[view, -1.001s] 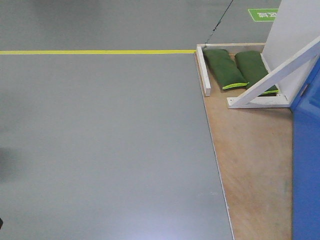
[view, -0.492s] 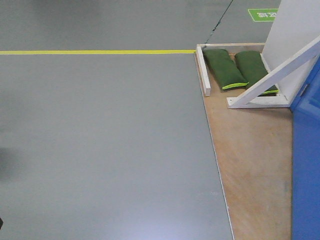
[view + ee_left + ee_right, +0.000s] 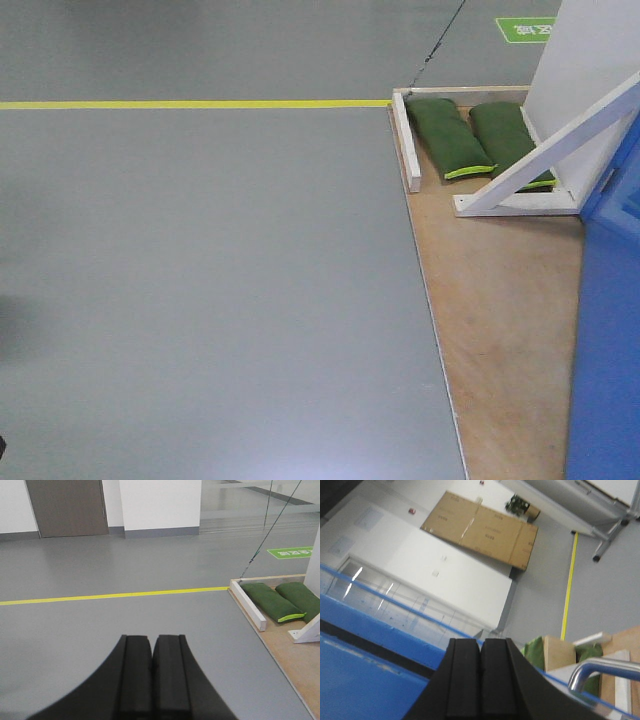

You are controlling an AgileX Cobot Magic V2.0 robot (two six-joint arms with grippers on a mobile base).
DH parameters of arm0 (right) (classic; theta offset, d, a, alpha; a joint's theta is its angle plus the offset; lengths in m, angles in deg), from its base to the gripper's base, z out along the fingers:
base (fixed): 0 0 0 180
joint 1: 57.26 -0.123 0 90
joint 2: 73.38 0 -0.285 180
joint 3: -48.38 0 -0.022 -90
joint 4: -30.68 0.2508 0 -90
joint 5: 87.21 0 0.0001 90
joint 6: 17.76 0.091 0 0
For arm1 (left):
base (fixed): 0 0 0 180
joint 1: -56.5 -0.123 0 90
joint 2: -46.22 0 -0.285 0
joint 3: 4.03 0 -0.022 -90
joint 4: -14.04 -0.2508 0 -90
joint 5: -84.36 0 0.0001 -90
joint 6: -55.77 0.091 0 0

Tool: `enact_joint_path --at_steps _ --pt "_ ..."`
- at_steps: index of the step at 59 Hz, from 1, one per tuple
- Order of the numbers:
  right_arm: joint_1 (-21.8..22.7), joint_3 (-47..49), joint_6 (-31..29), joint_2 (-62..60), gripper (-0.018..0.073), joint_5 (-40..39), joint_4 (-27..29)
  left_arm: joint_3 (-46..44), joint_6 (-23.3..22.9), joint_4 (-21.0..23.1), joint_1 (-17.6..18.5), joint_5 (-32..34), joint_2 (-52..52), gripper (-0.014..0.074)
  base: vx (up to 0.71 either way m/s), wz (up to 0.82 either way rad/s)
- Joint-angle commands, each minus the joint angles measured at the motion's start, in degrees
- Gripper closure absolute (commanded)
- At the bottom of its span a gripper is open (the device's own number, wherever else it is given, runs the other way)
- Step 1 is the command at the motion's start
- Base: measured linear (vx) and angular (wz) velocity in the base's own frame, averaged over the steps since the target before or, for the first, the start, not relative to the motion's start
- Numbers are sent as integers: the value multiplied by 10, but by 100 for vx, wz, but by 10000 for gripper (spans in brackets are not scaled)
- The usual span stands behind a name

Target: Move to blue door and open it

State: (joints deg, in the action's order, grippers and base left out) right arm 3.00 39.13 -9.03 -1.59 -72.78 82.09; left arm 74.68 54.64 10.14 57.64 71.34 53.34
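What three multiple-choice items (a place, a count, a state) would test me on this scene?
1. Where do the green bags lie?
A. on a table
B. on the wooden platform
C. in a basket
2. How many green bags show?
A. one
B. two
C. four
3. How is the left gripper?
A. shut, empty
B. wide open
C. shut on a cup
Answers: 1 B, the platform's wood lies under them; 2 B, two lie side by side; 3 A, its pads meet with nothing between.
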Motion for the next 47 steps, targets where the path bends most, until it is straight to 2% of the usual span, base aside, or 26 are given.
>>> enact_joint_path --at_steps 1,17,25,37,47 --pt "-8 18 -9 -29 548 102 28 -15 -4 2 -1 46 -8 524 0 0" --pt "-8 18 -9 -78 548 310 76 -15 -4 2 -1 46 -8 524 0 0" --pt "-8 18 -9 -98 548 320 111 -15 -4 2 -1 46 -8 524 0 0" --pt "-8 18 -9 -112 548 149 187 -15 -4 2 -1 46 -8 524 0 0" --pt "-8 18 -11 -110 548 -17 172 -15 -4 2 -1 46 -8 524 0 0"
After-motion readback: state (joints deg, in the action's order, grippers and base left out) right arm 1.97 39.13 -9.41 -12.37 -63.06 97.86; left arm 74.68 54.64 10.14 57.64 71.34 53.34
